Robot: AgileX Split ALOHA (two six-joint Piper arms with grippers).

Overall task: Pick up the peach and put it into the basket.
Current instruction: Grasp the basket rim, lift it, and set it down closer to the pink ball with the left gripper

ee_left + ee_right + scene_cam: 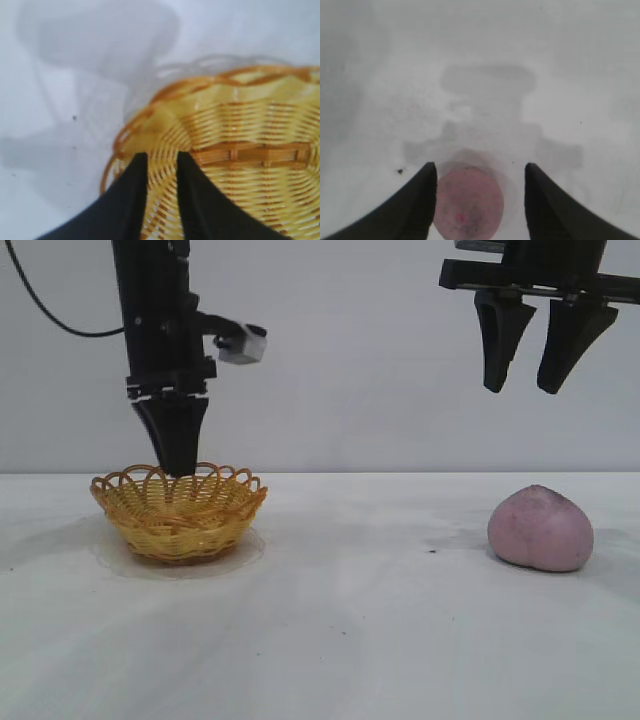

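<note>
Meanwhile the pick-up is not yet begun: the peach (540,528) lies on the tabletop (380,630), directly below the right tool (532,382), which hangs high above it, pointing steeply down with fingers spread wide and holding nothing. Next, by the look of it, comes a straight descent to straddle the fruit. At the far side the left tool (178,468) points down at the basket (180,512), tips at its rim, fingers narrowly parted, empty.

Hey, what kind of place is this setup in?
Probably a robot lab or test bench: a bare white table against a plain wall, two black arms with a claw each, and only a wicker basket and peach as props.
</note>
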